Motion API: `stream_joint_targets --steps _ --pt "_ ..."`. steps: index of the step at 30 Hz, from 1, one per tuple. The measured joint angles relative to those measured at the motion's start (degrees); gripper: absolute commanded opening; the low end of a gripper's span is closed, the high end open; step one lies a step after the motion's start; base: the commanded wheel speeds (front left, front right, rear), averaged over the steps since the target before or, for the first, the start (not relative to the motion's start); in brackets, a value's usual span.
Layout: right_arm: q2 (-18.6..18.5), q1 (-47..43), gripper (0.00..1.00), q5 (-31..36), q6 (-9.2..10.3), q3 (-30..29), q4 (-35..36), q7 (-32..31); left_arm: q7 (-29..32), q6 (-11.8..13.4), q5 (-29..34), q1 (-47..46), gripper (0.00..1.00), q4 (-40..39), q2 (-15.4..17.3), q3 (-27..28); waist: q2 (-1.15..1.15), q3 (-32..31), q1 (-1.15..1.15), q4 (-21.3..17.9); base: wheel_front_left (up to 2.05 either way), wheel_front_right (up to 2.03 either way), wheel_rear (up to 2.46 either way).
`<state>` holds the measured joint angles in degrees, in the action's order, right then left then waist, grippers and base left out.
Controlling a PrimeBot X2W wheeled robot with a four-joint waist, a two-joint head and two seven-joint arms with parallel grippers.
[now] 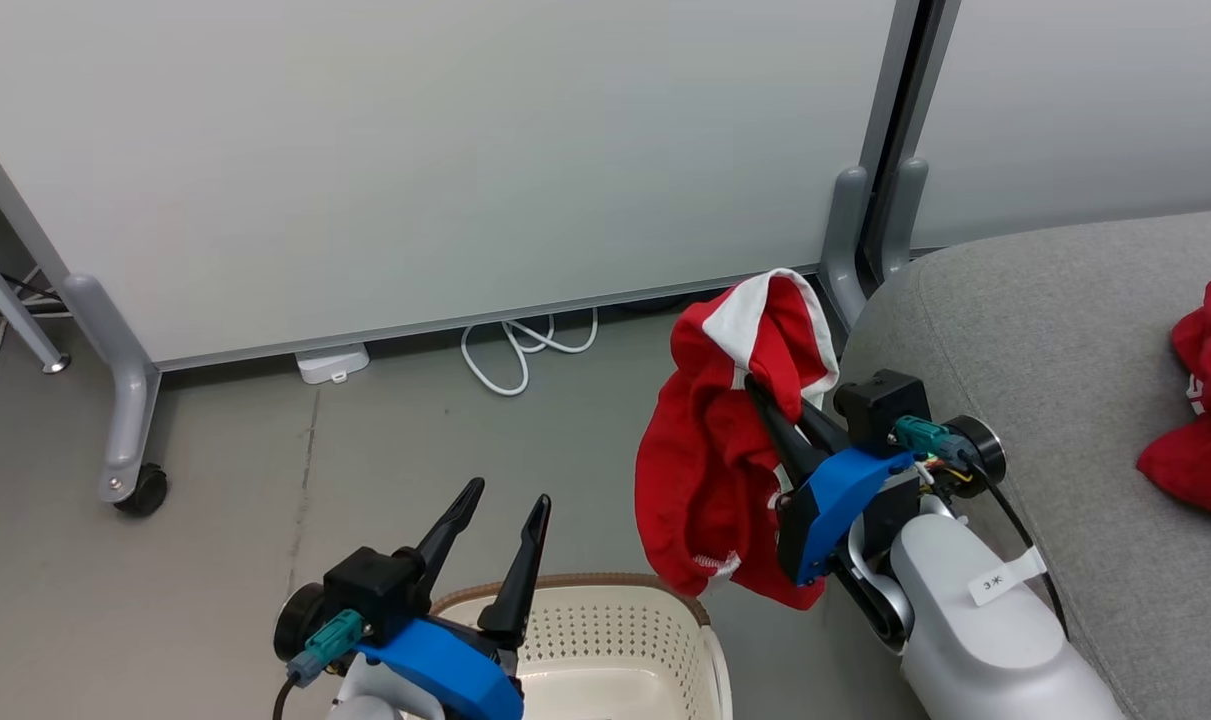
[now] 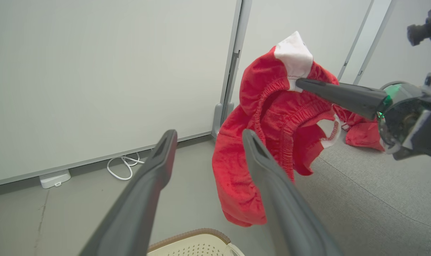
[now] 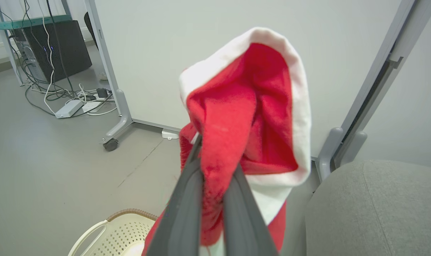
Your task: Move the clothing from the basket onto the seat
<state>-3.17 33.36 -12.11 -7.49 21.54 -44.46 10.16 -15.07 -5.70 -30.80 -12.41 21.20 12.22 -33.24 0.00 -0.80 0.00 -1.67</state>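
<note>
garment point(image 1: 700, 470), near right: bright red, white lining and trim. second garment point(image 1: 1205, 400), far right: red. basket point(image 1: 615, 630): cream-white, dotted with small holes, brown woven-look rim. seat point(image 1: 1045, 300): light grey. floor point(image 1: 215, 560): grey.

A large pale white partition panel point(image 1: 415, 150) stands at the far side of a smooth grey floor point(image 1: 215, 580). At its left end is a grey metal leg point(image 1: 130, 420) with a black castor wheel point(image 1: 147, 490). A looped white cable point(image 1: 520, 355) and a small white plastic box point(image 1: 332, 362) lie along its base. A second pale panel point(image 1: 1085, 100) stands just to its right. Further left, a black computer tower point(image 3: 64, 42) sits among tangled cables point(image 3: 55, 94).
</note>
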Motion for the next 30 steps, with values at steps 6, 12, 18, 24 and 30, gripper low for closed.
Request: stream_joint_targets --steps 6,12,18,24,30 --pt "-0.01 -1.41 0.00 0.68 0.00 -1.05 2.34 -1.10 0.00 -0.86 2.53 1.92 1.00 -0.52 -1.08 3.04 0.00 0.00 0.00 -0.79 0.00 0.00 0.00" --pt "0.03 -2.25 0.00 0.98 0.00 -0.89 4.36 -2.23 0.00 -1.37 4.20 3.05 1.00 -0.75 -1.71 5.17 0.00 0.26 0.00 -3.70 0.00 0.00 0.00" --pt "0.04 -3.05 0.00 1.04 0.00 -0.77 5.69 -2.88 0.00 -1.42 5.28 3.33 1.00 -1.52 -2.15 6.60 0.00 0.91 0.00 -8.72 0.00 0.00 0.00" --pt "0.01 -3.31 0.00 1.15 0.00 -0.92 6.81 -3.35 0.00 -1.49 6.19 3.87 1.00 -2.18 -3.12 7.37 0.00 1.81 0.00 -14.71 0.00 0.00 0.00" --pt "-0.18 -3.77 0.00 1.45 0.00 -1.44 8.14 -3.54 0.00 -1.52 6.55 3.93 1.00 -2.44 -3.20 7.66 0.00 2.94 0.00 -20.02 0.00 0.00 0.00"
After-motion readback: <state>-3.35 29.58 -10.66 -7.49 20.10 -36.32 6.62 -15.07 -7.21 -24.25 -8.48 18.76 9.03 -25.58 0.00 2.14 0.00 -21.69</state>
